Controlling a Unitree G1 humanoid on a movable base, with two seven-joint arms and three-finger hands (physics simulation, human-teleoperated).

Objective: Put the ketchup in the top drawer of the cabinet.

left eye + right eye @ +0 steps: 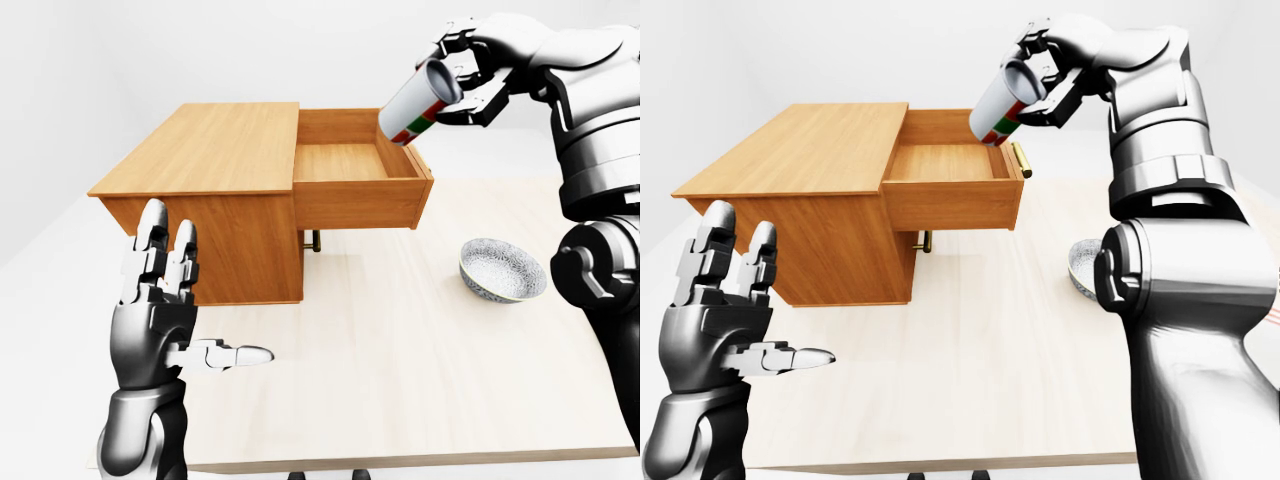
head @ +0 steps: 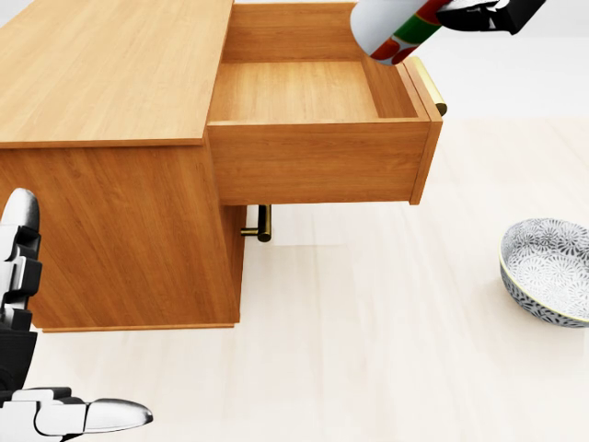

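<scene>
The ketchup bottle (image 1: pixel 418 104) is white with a red and green label. My right hand (image 1: pixel 470 72) is shut on it and holds it tilted over the right end of the open top drawer (image 1: pixel 345 162), in the upper right of the left-eye view. The bottle's lower end hangs just above the drawer's right wall (image 2: pixel 405 87). The drawer stands pulled out of the wooden cabinet (image 1: pixel 200 150) and its inside looks empty. My left hand (image 1: pixel 170 300) is open and empty, raised at the lower left, apart from the cabinet.
A patterned bowl (image 1: pixel 502 270) sits on the light wooden table (image 1: pixel 400 360) at the right. A brass handle (image 2: pixel 260 224) of a lower drawer shows under the open drawer. My right arm (image 1: pixel 1180 300) fills the right of the right-eye view.
</scene>
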